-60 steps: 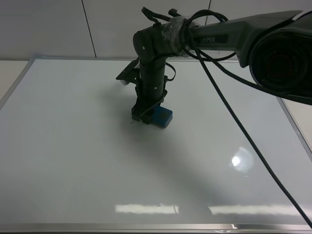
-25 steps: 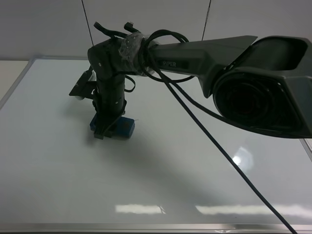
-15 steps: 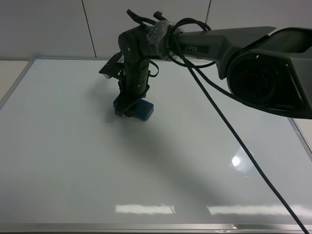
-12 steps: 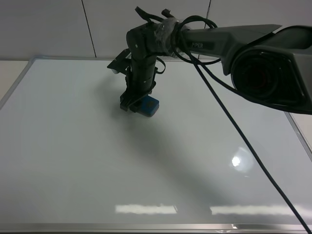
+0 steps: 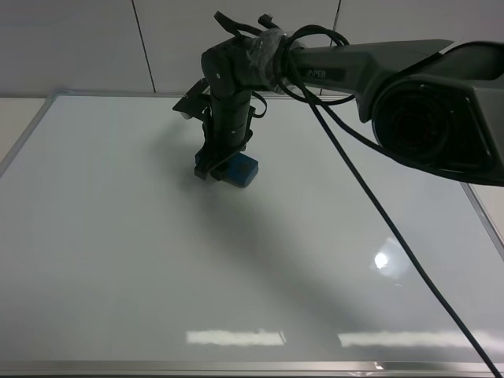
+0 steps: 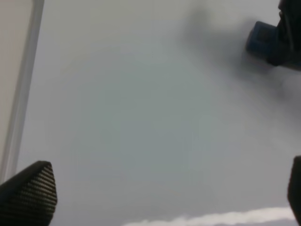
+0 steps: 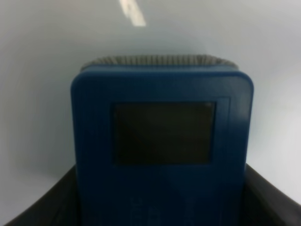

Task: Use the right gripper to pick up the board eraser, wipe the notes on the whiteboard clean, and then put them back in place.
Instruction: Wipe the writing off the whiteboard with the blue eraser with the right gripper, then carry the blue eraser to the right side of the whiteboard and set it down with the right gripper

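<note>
The whiteboard (image 5: 118, 260) fills the exterior view, glossy and white. My right gripper (image 5: 214, 166) reaches across to its far middle and is shut on the blue board eraser (image 5: 241, 170), which rests pressed on the board. In the right wrist view the eraser (image 7: 162, 141) sits between the black fingers (image 7: 44, 207), its dark square patch facing the camera, with bare whiteboard (image 7: 37, 56) beyond. No notes show in any view. The left wrist view shows the eraser (image 6: 260, 37) far off, and my left gripper (image 6: 162, 197) open above the whiteboard (image 6: 141, 117).
The board's silver frame (image 5: 27, 130) runs along the left and front edges, and the silver frame (image 6: 21, 94) also shows in the left wrist view. A black cable (image 5: 378, 213) trails from the right arm over the board. Light glare (image 5: 386, 260) spots the right front.
A second ago the right gripper held the eraser further left; it swept right and toward the far edge. Over the last half second it has barely moved.
</note>
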You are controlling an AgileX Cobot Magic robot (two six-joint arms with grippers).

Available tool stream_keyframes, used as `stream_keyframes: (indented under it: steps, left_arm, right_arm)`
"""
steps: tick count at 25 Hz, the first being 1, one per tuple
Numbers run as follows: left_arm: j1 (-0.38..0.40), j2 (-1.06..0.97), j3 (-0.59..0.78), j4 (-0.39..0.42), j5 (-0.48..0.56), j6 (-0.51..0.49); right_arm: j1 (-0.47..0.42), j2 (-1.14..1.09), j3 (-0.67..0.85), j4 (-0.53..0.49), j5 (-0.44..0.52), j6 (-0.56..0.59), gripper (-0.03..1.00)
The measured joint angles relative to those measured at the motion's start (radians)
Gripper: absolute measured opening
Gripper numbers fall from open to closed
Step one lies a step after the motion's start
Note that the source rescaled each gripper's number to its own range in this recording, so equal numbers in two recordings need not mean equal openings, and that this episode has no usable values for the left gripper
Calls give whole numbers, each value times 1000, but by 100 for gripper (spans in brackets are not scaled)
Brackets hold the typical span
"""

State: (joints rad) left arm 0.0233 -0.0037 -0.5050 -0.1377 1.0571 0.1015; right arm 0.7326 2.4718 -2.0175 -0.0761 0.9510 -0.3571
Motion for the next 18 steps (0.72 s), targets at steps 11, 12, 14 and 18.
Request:
stream_keyframes:
  steps: [11,12,14,18]
  left_arm:
    - [0,0,0,0,0,0]
    - [0,0,0,0,0,0]
    - [0,0,0,0,0,0]
    - [0,0,0,0,0,0]
  right_arm:
    - [28,-114,31,-61,142,148,0]
    - [28,-139,35,-68,152,169,0]
    - [28,-199,52,-72,166,202,0]
    - [29,-319,136,-97,170,268,0]
